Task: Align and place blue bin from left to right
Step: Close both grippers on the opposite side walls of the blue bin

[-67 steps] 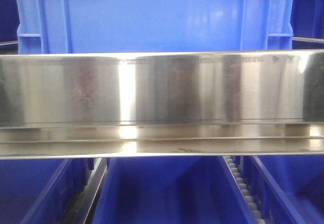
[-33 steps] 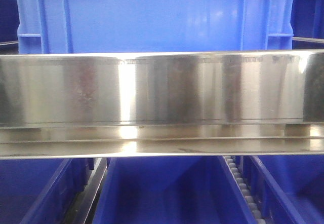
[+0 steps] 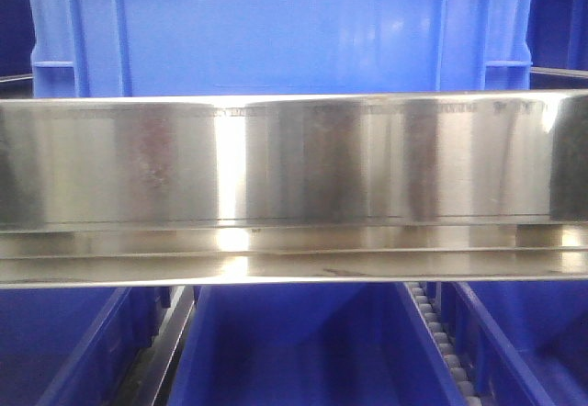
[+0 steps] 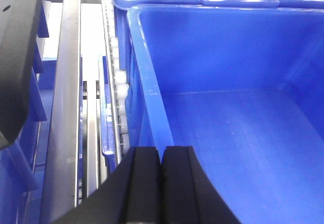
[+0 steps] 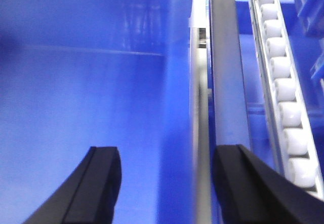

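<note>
The blue bin [image 3: 276,29], a large bright crate with ribbed corners, stands on the upper level behind a steel rail and fills the top of the front view. In the left wrist view my left gripper [image 4: 162,150] is shut, fingers pressed together, just above the near end of the bin's [image 4: 228,82] left rim. In the right wrist view my right gripper [image 5: 167,155] is open and straddles the right wall of the bin [image 5: 76,82]: one finger is inside, the other outside over the metal rail. Neither gripper shows in the front view.
A wide shiny steel rail [image 3: 294,163] crosses the front view. Darker blue bins [image 3: 294,351] sit in rows below it. White roller tracks [image 4: 119,82] [image 5: 283,82] and metal rails [image 5: 223,57] run beside the bin. A black rounded part [image 4: 15,57] hangs at left.
</note>
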